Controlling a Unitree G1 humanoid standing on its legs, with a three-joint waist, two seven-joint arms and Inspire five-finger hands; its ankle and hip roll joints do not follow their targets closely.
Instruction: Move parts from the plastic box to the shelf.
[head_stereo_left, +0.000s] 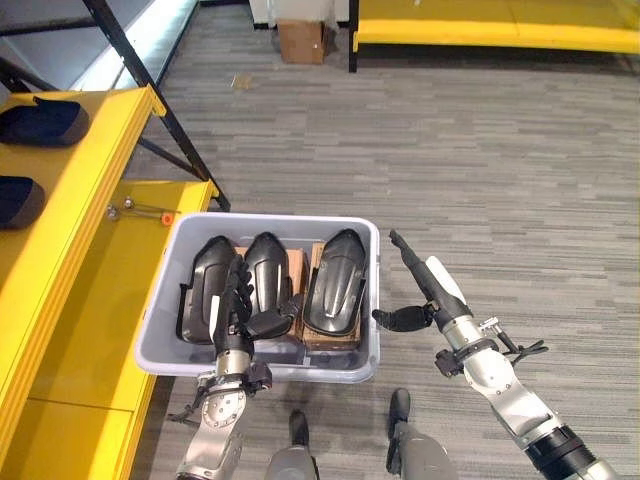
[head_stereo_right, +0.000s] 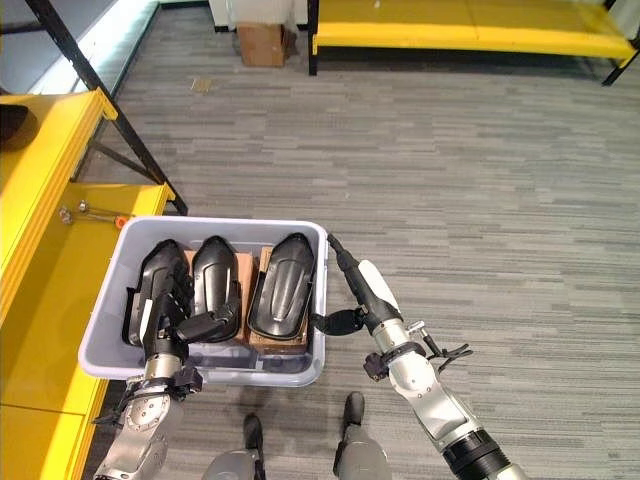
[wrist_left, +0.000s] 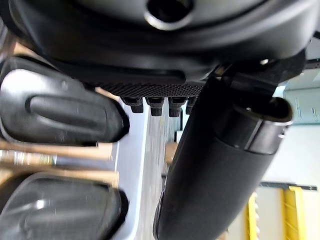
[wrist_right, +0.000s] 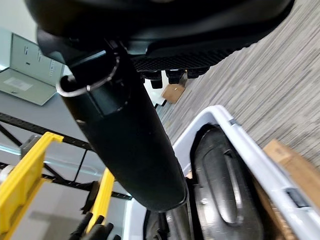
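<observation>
A grey plastic box (head_stereo_right: 305, 300) sits at lower left of the frame, beside a yellow shelf (head_stereo_right: 50, 300). Three black parts (head_stereo_right: 282, 283) lie in it on brown cardboard. The left hand (head_stereo_right: 172, 318) reaches over its near edge, fingers straight. The right hand (head_stereo_right: 362, 290) hovers just right of the box, fingers extended.

No legible text or labels
</observation>
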